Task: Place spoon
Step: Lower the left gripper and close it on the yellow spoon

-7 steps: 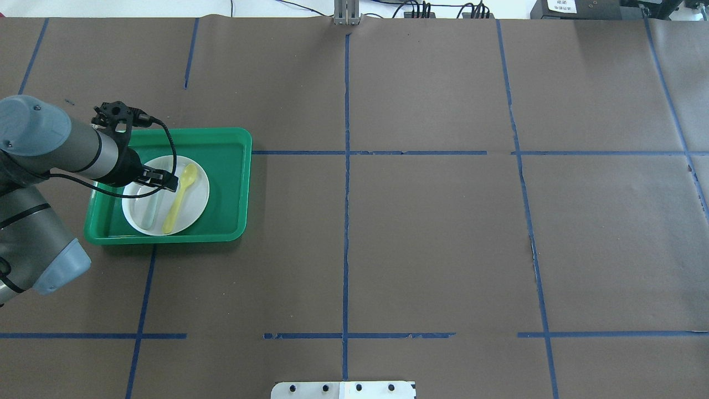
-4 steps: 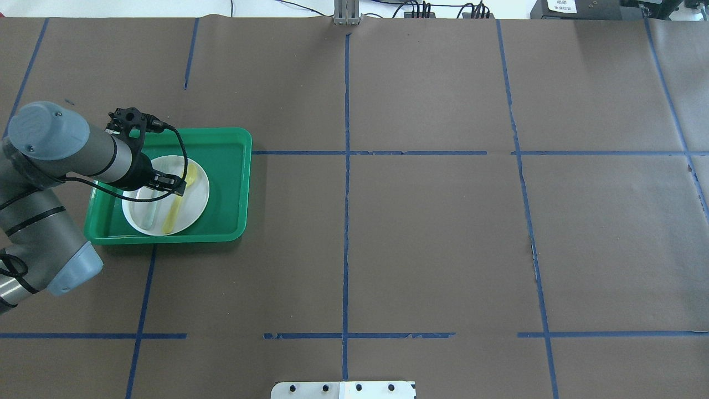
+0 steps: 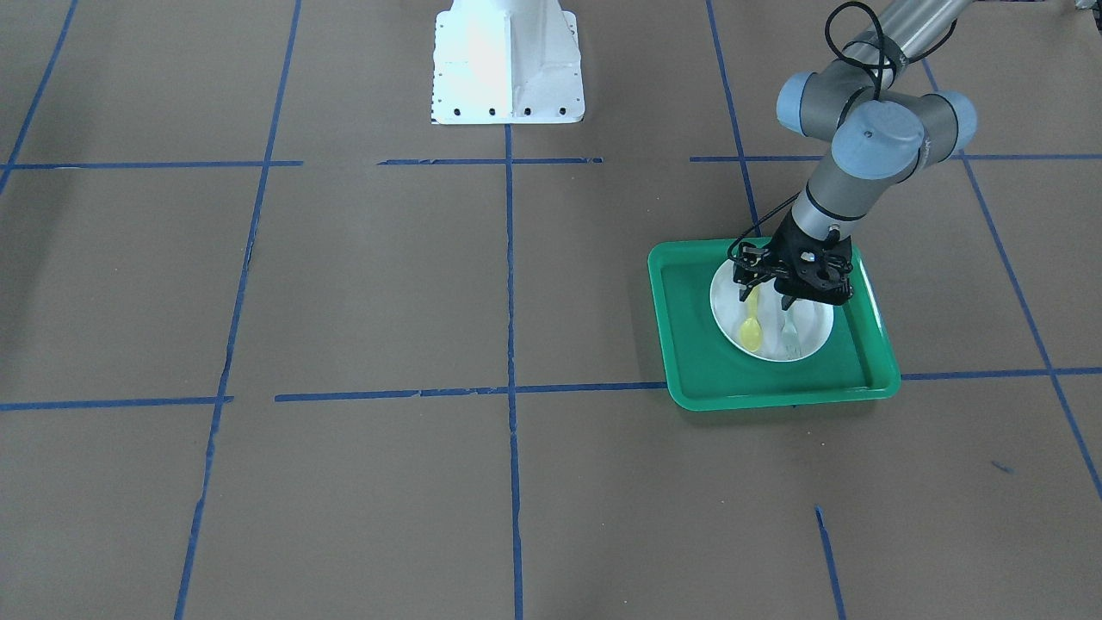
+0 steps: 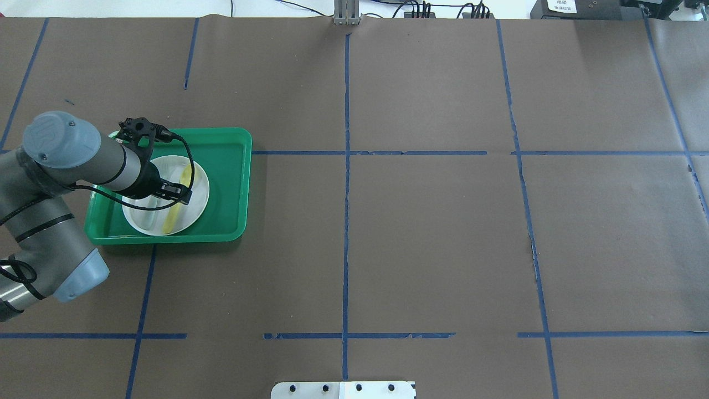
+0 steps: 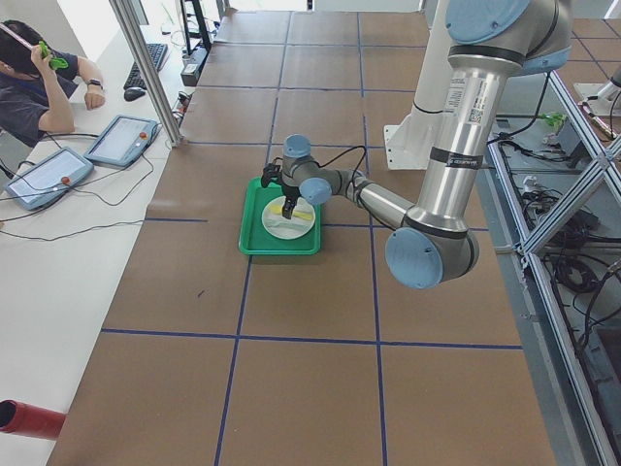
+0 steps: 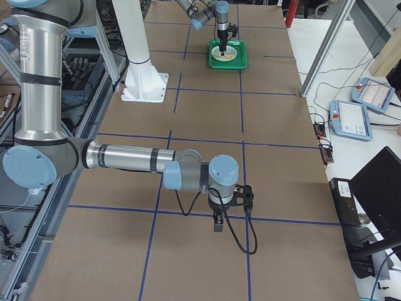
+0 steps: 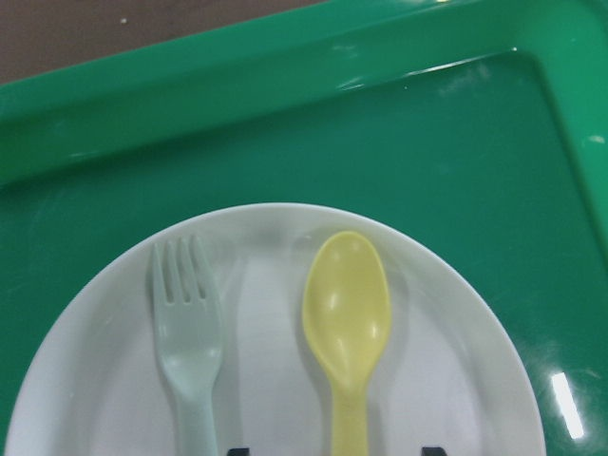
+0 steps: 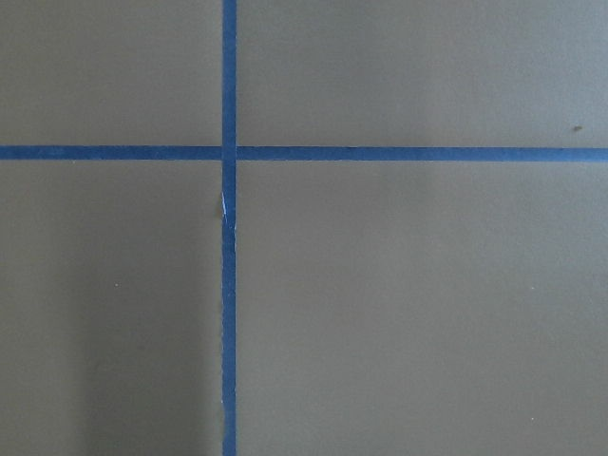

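Observation:
The yellow spoon (image 7: pixel 347 313) lies on a white plate (image 7: pixel 456 361) in a green tray (image 4: pixel 227 183), bowl toward the table's far side. It also shows in the front view (image 3: pixel 751 327). My left gripper (image 3: pixel 764 297) is open and low over the plate, its two fingertips on either side of the spoon's handle. From overhead the gripper (image 4: pixel 183 194) hides the middle of the spoon (image 4: pixel 173 220). My right gripper (image 6: pixel 217 224) hangs low over bare table far from the tray; I cannot tell whether it is open or shut.
A pale grey-green fork (image 7: pixel 187 332) lies on the plate beside the spoon, parallel to it. The tray's raised rim (image 3: pixel 689 344) surrounds the plate. The brown paper table is marked by blue tape lines (image 8: pixel 228 237). The robot's white base (image 3: pixel 506 60) stands midway along one edge of the table.
My left gripper has moved from beside the spoon's bowl to over its handle and now straddles it. The spoon and fork have not moved.

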You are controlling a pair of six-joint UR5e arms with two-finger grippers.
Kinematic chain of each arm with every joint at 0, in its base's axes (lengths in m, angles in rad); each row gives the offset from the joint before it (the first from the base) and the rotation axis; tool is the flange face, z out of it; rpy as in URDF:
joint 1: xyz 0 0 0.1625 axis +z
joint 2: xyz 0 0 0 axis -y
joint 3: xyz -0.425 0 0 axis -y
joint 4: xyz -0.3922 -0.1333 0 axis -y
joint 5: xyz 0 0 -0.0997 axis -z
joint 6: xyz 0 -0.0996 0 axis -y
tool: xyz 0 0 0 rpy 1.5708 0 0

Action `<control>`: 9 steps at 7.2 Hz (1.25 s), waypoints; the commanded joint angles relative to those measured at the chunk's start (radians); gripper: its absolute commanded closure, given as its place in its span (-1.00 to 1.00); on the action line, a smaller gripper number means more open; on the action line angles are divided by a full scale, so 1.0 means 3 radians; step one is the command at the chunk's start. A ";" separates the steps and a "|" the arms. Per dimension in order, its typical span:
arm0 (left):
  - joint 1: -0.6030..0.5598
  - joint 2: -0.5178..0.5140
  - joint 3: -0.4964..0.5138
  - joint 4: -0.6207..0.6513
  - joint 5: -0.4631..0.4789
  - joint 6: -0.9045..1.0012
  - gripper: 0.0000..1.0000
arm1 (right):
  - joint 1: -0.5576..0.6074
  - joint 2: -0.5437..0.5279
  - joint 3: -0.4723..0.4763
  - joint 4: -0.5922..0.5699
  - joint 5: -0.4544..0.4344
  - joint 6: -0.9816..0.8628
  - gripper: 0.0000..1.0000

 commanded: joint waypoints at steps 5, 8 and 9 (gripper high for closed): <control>0.0061 0.0000 0.0052 -0.0004 -0.0001 -0.0002 -0.27 | 0.0000 0.0002 0.0000 0.0003 -0.0005 0.0000 -1.00; 0.0061 0.0000 0.0047 -0.0004 -0.0006 -0.0012 0.32 | 0.0000 -0.0003 0.0000 -0.0003 0.0000 0.0000 -1.00; 0.0061 0.0000 0.0047 0.0001 -0.0006 -0.0012 0.41 | 0.0000 -0.0003 0.0000 0.0003 0.0000 0.0000 -1.00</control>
